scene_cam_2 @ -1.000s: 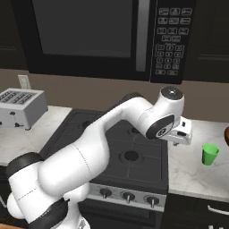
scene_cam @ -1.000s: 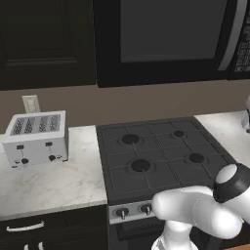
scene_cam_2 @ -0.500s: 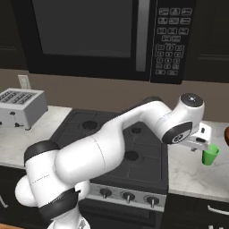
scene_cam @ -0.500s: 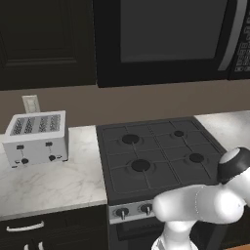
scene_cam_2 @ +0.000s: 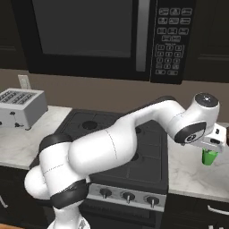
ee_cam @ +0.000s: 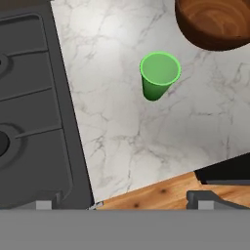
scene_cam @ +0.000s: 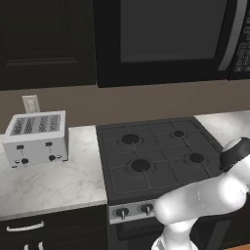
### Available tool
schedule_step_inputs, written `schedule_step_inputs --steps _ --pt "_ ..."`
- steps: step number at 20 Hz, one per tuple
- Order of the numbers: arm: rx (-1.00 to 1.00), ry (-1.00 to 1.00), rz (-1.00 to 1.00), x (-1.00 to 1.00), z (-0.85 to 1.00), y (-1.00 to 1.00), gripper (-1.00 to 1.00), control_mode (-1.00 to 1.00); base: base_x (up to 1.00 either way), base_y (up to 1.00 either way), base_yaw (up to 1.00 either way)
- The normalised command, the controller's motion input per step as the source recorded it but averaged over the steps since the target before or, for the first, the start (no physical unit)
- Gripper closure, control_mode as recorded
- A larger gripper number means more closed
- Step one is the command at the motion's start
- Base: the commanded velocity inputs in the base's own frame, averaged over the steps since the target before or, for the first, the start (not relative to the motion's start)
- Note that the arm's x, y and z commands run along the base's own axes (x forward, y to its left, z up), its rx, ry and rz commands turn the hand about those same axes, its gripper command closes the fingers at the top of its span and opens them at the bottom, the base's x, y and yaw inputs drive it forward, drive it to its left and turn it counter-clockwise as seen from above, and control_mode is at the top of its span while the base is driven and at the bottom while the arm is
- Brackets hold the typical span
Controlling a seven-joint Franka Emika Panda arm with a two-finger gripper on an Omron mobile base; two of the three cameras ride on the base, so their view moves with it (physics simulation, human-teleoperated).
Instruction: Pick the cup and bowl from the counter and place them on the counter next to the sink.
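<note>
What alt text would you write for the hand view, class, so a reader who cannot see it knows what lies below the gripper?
A small green cup stands upright on the white marble counter, seen from above, with the open gripper well clear of it. A reddish-brown bowl sits apart from the cup, and the black stovetop borders the counter.

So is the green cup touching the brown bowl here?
Apart. The hand view looks down on the cup standing upright on the counter, with a strip of bare marble between its rim and the bowl.
</note>
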Motion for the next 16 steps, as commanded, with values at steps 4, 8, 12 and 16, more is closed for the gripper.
schedule_step_inputs --steps 4,8,12,16 --pt "-0.01 0.0 -0.01 0.02 -0.03 0.0 -1.0 -1.0 0.0 0.0 0.0" --pt "0.0 -0.09 0.0 0.2 -0.28 0.0 -1.0 -1.0 0.0 0.0 0.0" --pt "0.0 -0.12 0.0 0.23 -0.34 0.0 -1.0 -1.0 0.0 0.0 0.0" --pt "-0.04 -0.07 -0.01 0.41 -0.3 0.0 -1.0 -1.0 0.0 0.0 0.0"
